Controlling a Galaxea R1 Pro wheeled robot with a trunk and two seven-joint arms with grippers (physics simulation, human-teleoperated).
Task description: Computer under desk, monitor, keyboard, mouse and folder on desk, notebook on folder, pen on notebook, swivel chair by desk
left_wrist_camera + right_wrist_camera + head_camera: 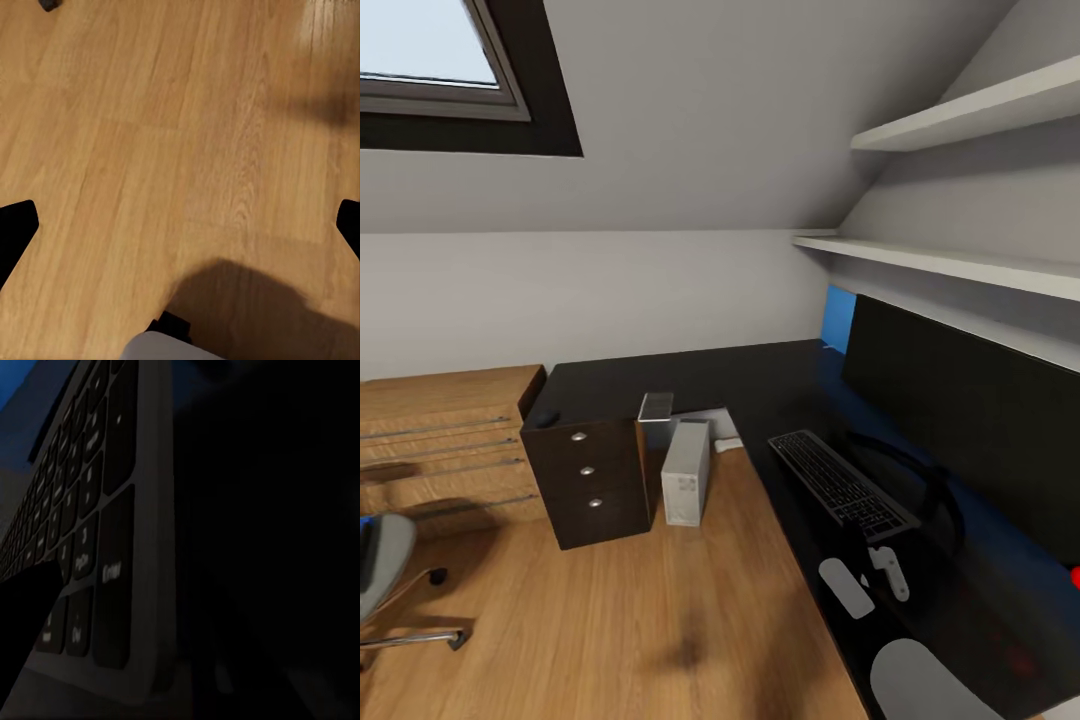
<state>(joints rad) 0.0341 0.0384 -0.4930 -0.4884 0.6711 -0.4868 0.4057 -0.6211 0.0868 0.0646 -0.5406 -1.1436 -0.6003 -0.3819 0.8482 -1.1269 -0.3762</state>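
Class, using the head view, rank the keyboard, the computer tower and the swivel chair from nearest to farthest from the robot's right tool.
1. Keyboard: on the desk, just beyond the right tool.
2. Computer tower: on the floor by the drawers, further left.
3. Swivel chair: at the far left edge, farthest away.
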